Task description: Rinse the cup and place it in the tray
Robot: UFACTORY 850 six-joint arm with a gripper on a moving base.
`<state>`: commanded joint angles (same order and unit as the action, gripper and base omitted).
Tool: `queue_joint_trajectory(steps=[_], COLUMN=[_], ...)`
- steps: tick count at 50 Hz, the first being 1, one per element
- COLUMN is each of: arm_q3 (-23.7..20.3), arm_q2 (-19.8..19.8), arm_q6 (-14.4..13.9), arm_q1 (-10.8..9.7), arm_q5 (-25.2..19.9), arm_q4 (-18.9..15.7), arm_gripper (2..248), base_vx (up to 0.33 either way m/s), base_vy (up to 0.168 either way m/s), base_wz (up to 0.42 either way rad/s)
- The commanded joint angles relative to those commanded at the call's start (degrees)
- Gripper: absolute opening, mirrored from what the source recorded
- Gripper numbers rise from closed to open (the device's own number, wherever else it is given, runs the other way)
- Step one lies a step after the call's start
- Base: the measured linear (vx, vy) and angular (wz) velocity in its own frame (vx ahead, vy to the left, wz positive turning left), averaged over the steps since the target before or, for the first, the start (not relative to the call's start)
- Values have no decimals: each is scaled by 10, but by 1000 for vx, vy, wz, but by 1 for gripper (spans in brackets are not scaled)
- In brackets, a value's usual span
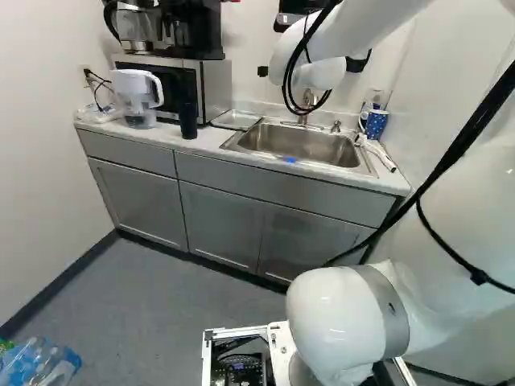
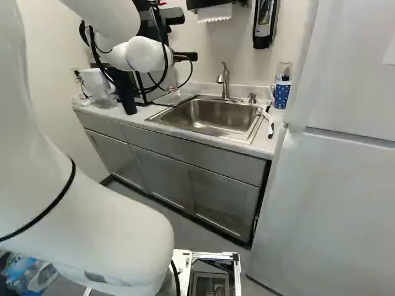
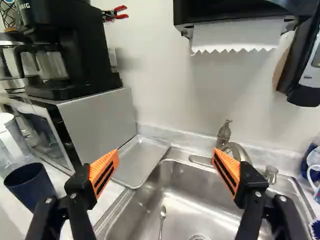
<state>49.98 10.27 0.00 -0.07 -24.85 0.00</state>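
In the right base view the gripper (image 2: 185,57) is mostly hidden behind the wrist, above the counter. The wrist view shows the gripper (image 3: 167,162) open, its orange-padded fingers wide apart with nothing gripped. A dark blue cup (image 3: 30,186) stands upright on the counter beside one finger, outside the gap; the left base view shows this cup (image 1: 188,121) in front of the microwave. The shallow metal tray (image 3: 143,159) lies flat between microwave and sink, with nothing on it. The sink (image 3: 187,202) and its faucet (image 3: 235,147) are ahead of and below the gripper.
A spoon (image 3: 162,220) lies in the sink. A coffee maker (image 3: 70,50) stands on the microwave (image 3: 100,117), near a water pitcher (image 1: 137,96). A dotted blue mug (image 2: 282,94) is at the sink's far side. Paper towel dispenser (image 3: 237,35) above; fridge (image 2: 345,172) at right.
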Motion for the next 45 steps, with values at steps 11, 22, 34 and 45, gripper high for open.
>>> queue_joint_trajectory(steps=[11,22,34,45], arm_q3=[0,0,0,0], arm_q2=[0,0,0,0], arm_q6=[0,0,0,0], arm_q1=[0,0,0,0], arm_q5=[0,0,0,0], arm_q4=[0,0,0,0], arm_gripper=[247,247,247,247], base_vx=[105,88,65,27], base_vy=[-2,-2,-25,-7], base_wz=[1,18,8,-6])
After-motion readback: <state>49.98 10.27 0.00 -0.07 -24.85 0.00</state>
